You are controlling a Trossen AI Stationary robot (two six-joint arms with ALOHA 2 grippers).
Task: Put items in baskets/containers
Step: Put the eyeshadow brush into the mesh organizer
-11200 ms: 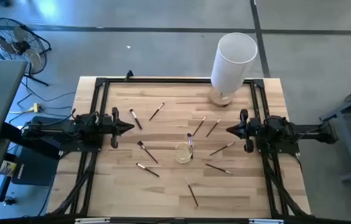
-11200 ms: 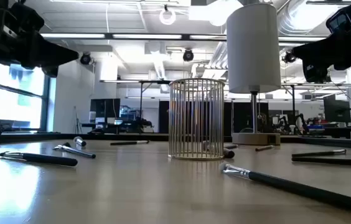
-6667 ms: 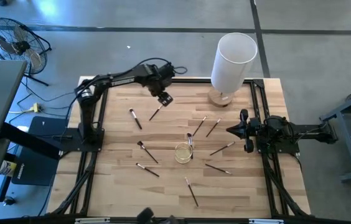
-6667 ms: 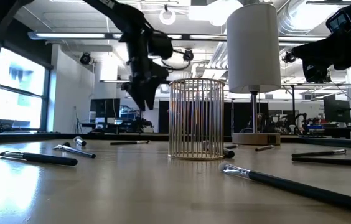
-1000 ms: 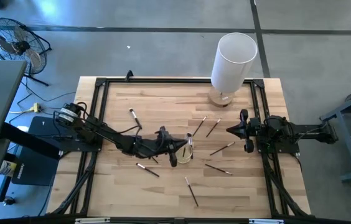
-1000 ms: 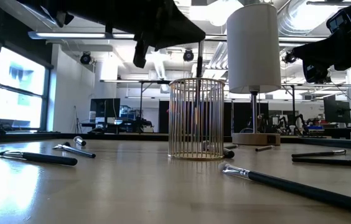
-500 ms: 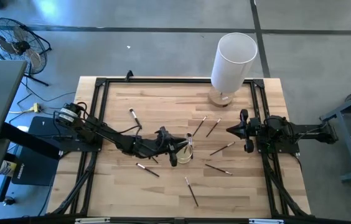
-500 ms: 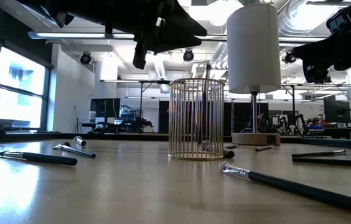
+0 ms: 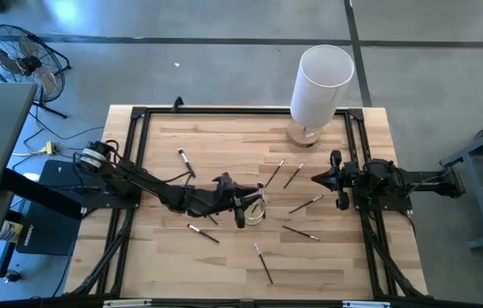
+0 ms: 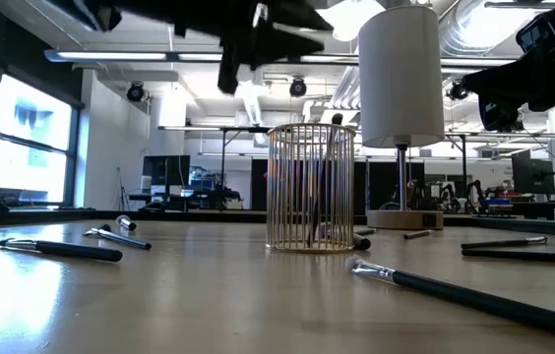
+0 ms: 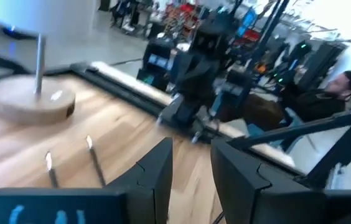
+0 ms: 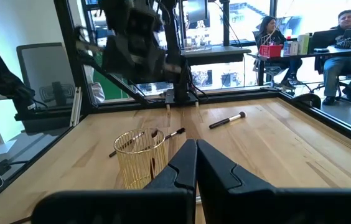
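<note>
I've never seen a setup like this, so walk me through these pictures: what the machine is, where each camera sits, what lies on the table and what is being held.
These are two dark robot arms working at a wooden table. One camera looks straight down, one sits at table height, and one rides on each wrist, looking past that arm's fingers. The job is to put thin makeup brushes into the round wire cup. One brush stands inside the cup; the others lie scattered on the wood. The left gripper hangs just above and beside the cup, open and holding nothing. The right gripper waits at the table's right side, shut and empty. The tall white cylinder at the back is not part of the job.
</note>
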